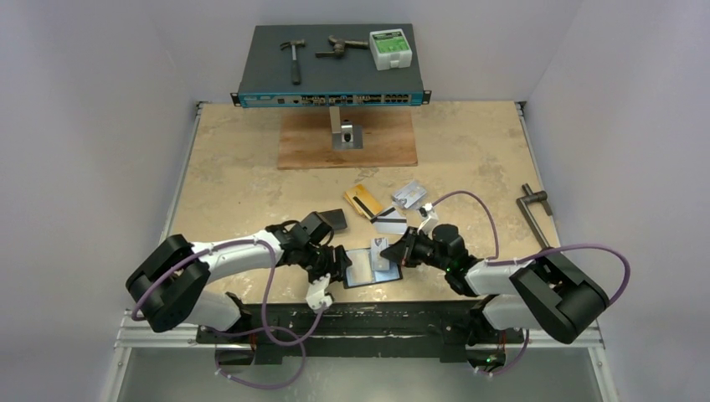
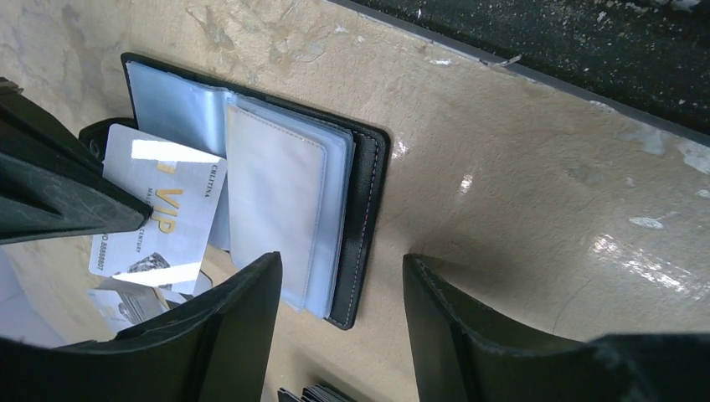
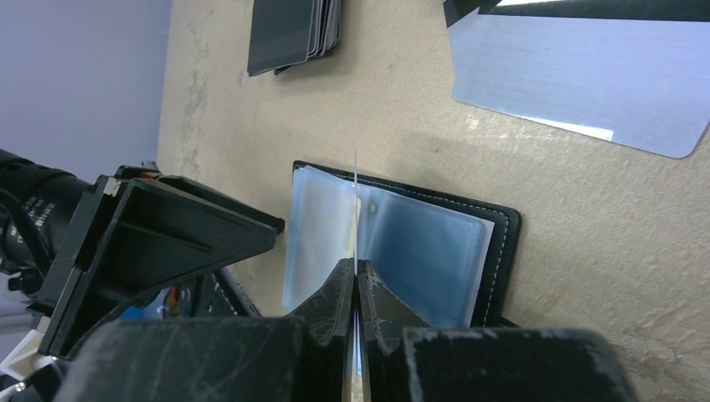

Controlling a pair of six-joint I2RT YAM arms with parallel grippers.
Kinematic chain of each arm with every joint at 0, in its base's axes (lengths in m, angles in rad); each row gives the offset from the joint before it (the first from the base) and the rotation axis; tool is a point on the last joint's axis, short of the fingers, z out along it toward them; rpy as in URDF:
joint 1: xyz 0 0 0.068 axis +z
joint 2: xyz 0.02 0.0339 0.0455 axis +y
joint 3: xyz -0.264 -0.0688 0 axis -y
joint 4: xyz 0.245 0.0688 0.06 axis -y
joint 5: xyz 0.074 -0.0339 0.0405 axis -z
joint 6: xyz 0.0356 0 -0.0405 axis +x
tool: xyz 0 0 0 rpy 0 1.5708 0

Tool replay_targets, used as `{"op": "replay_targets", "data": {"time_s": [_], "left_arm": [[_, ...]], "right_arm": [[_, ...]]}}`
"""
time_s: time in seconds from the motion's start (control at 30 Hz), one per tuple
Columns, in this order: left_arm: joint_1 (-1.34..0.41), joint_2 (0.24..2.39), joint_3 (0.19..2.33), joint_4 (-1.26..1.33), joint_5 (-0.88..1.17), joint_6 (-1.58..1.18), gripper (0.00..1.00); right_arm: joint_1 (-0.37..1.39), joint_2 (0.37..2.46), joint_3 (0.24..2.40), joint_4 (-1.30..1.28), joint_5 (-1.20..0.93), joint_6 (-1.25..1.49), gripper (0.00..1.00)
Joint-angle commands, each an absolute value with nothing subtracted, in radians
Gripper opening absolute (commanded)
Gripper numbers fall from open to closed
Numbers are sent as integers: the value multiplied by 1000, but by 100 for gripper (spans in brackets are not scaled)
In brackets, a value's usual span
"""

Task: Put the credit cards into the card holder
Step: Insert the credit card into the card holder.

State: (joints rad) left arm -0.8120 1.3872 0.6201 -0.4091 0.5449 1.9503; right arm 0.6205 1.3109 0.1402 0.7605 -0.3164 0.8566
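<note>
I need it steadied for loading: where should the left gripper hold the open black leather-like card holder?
Likely grip the black leather-like card holder by the cover rim nearest the left gripper, from above, jaws straddling it: lying flat, that rim juts past the clear pockets.

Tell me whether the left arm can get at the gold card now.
Probably yes: the gold card lies uncovered just beyond the open left fingers; the black pouch sits beside, not across.

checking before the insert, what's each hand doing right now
left hand: open, straddling an edge of the card holder, not clamped
right hand: closed on a credit card
</note>
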Motion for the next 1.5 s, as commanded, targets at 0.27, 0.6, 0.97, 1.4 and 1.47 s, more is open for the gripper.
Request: {"op": "replay_targets", "data": {"time_s": [0.27, 0.6, 0.97, 1.4, 1.47], "left_arm": [[-846, 1471, 684, -418, 542, 1921, 39], [-914, 1488, 688, -409, 504, 1807, 27], [-975, 1485, 693, -370, 487, 1676, 25], [-977, 1473, 666, -345, 472, 1671, 21], [-977, 1473, 664, -341, 470, 1667, 21]], "right_arm": [[613, 1323, 145, 851, -350, 865, 0], [574, 1353, 123, 892, -375, 872, 0], [539, 1363, 97, 914, -396, 877, 0], [533, 1396, 58, 930, -459, 870, 0], [532, 1389, 57, 914, -465, 866, 0]]}}
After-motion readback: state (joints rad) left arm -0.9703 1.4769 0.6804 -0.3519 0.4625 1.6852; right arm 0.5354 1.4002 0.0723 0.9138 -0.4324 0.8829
